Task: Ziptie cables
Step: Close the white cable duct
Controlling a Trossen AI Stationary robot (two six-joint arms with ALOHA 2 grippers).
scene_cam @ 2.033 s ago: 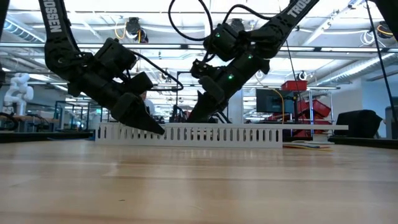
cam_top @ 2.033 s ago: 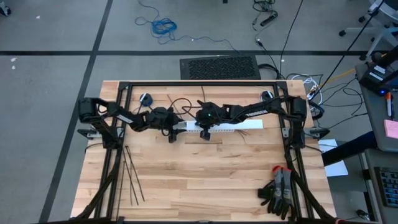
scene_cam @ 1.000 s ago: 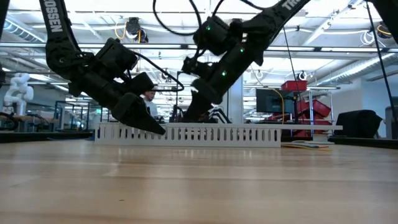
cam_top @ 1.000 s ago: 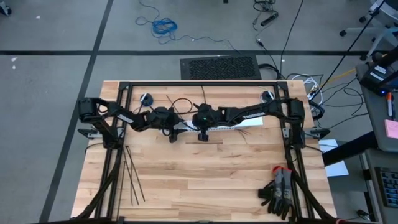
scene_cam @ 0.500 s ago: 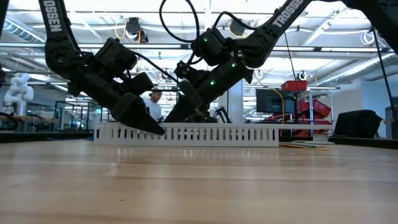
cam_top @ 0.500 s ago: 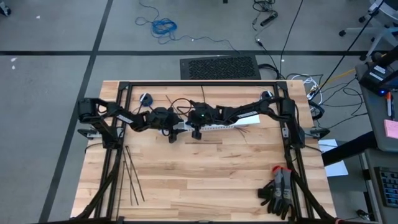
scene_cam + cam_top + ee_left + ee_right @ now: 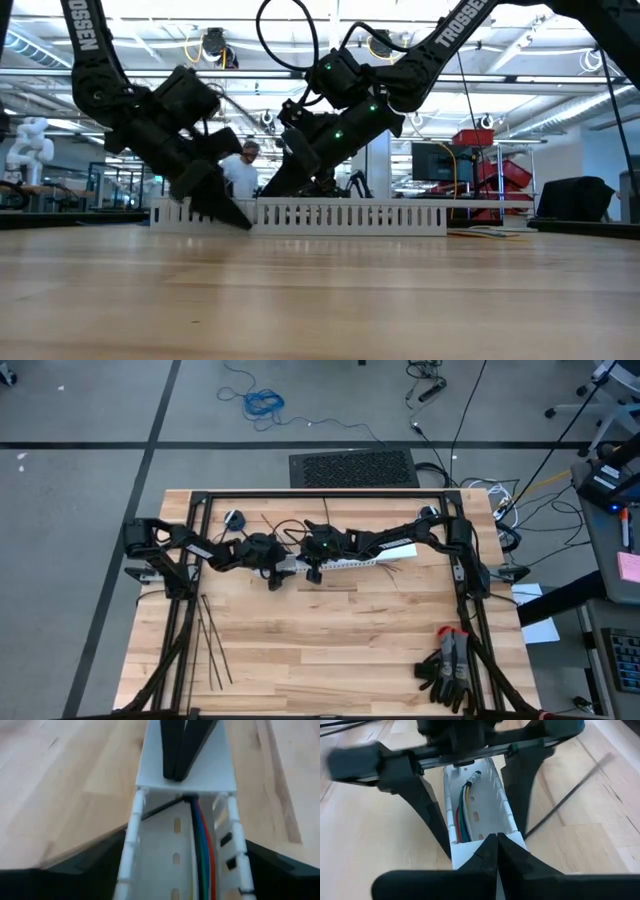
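Observation:
The cables (image 7: 462, 815) are yellow, green, red and blue wires with a dark tip (image 7: 472, 776). They lie inside a long white slotted duct (image 7: 365, 559), which rests flat on the table. My left gripper (image 7: 277, 572) is open at the duct's left end, one finger (image 7: 427, 815) on each side of it. My right gripper (image 7: 496, 842) is shut just right of it, over the duct's covered stretch. Several black zipties (image 7: 210, 640) lie near the table's left edge. One more ziptie (image 7: 570, 795) lies beside the duct. My left gripper straddles the duct's left end (image 7: 165, 840) from above, slanting. Whether its fingers touch the duct's walls I cannot tell. My right gripper presses its shut fingertips on the duct's white cover (image 7: 470, 851), coming from above and slanting toward the table's left. The duct lies on the table.
Black and red gloves (image 7: 448, 665) lie at the near right corner. A black frame (image 7: 320, 494) runs along the table's far edge and sides. The near middle of the table (image 7: 340, 650) is bare wood. A person (image 7: 240, 170) shows in the room behind.
My right gripper has moved along the duct toward the table's left and come down, ending close to my left gripper. My left gripper has opened wider at the duct's left end. The duct's right end has swung a little toward the far edge.

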